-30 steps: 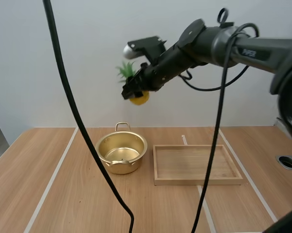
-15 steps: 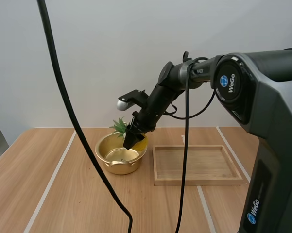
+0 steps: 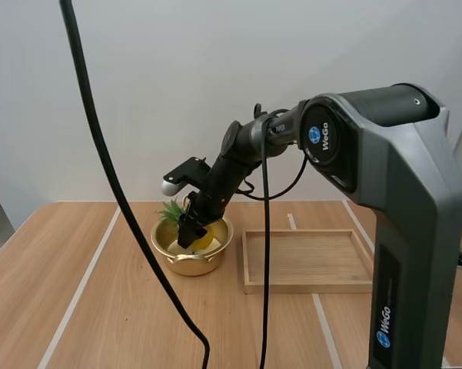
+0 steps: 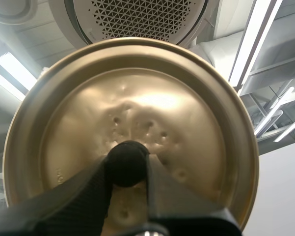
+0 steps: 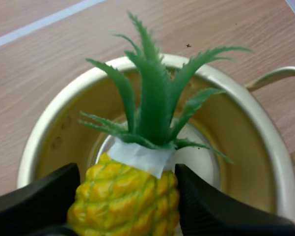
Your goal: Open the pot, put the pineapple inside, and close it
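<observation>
Yellow pineapple (image 5: 122, 199), clamped in my right jaws, hangs within the pot (image 5: 245, 147) rim, long axis running crown-first away from the jaws; my left jaws pinch the lid (image 4: 186, 123) knob.

This looks to me like a robotics lab test bench, not a home or kitchen. The surface (image 3: 100, 307) around the pot is bare pale wood-grain marked off with straight white lines (image 3: 81, 288). Behind my fingers stands a plain white wall (image 3: 177, 77), and above them rises my right arm (image 3: 384, 200), a grey machine body carrying a round blue maker's badge (image 3: 316, 134).
</observation>
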`<state>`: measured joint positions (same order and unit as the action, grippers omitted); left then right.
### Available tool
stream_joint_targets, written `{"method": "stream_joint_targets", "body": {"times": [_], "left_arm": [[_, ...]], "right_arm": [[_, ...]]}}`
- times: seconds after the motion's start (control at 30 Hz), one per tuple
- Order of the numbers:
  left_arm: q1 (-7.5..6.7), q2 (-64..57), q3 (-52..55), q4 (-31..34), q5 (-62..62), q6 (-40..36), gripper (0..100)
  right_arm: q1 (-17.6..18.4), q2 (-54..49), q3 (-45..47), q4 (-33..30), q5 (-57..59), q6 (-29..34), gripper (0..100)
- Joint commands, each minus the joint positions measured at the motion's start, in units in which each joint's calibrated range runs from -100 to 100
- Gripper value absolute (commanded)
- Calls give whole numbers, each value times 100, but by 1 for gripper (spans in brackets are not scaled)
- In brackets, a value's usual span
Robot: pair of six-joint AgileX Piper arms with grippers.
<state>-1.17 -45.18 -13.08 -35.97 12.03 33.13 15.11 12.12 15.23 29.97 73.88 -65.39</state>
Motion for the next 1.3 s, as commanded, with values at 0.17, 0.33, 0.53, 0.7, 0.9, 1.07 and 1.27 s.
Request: {"method": "stream_joint_targets", "body": {"times": [0.17,0.33,0.53,0.7,0.9,1.07,1.27], "left_arm": [[-7,9,-26,64,13,10,0],[-7,9,-26,64,13,10,0],[-7,9,-26,64,13,10,0],[-7,9,-26,69,30,10,0],[-7,9,-26,69,202,10,0],[-7,9,-26,69,225,10,0],[-7,9,-26,69,225,10,0]], "right_arm": [[1,33,-22,-504,-2,444,0],[1,33,-22,-544,391,662,0],[1,33,-22,-555,721,729,0],[1,-4,-22,-555,721,729,20],[1,-216,-22,-555,703,476,100],[1,-545,-22,-540,670,388,100],[1,-1292,-22,-551,244,397,100]]}}
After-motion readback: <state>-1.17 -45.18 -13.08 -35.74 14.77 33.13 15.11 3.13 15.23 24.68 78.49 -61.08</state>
